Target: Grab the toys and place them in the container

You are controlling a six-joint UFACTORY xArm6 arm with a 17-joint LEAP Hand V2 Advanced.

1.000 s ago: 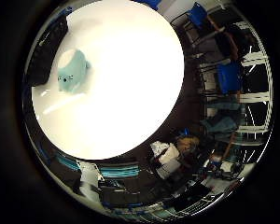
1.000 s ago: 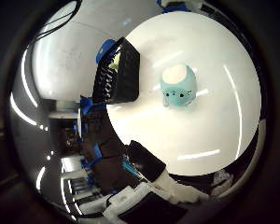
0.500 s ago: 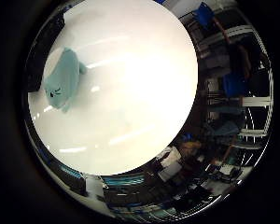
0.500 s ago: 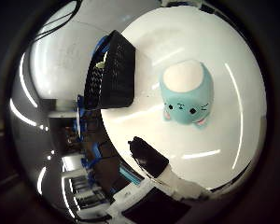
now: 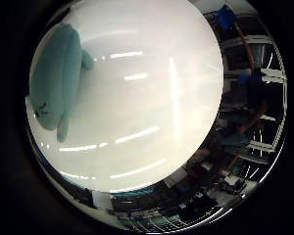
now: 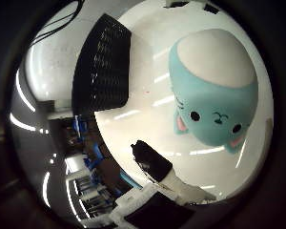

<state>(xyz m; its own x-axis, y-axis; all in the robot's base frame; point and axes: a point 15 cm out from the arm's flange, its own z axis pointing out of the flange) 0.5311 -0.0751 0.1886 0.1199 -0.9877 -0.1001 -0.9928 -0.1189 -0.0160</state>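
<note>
Hand (image 6: 157, 183) poised over 1 teal plush toy (image 6: 214, 93) on the white table (image 5: 152, 98).

The toy lies close beneath the palm, filling much of the thumb-side view. The black mesh container (image 6: 102, 67) sits beside it, apart, on the same table. Only 1 dark-tipped finger (image 6: 150, 162) shows, seemingly extended; the hand's spread cannot be told.
</note>
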